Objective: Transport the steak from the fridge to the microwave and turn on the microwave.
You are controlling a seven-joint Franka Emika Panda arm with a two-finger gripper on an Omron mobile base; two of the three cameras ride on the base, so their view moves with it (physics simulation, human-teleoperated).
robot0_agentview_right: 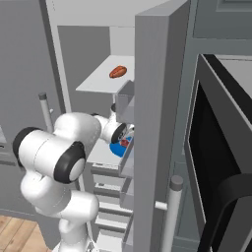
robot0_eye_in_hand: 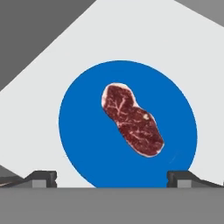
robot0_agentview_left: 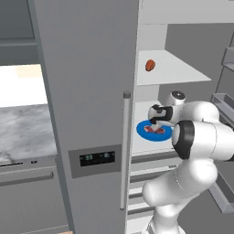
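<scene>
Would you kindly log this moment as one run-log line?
phase: reaching for steak | gripper: open, above steak, no contact | steak: on blue plate, fridge shelf | fridge door: open

Steaks: one (robot0_eye_in_hand: 132,120), on the plate.
Blue plates: one (robot0_eye_in_hand: 87,144), on a white fridge shelf.
Orange-brown round items: one (robot0_agentview_left: 150,65), on the shelf above, at 12 o'clock from the plate.
Fridges: one (robot0_agentview_left: 87,91), door open.
Grippers: one (robot0_agentview_left: 156,125), above the plate.

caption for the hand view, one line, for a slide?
Open gripper poised above the steak lying on a blue plate on a white fridge shelf.
</scene>
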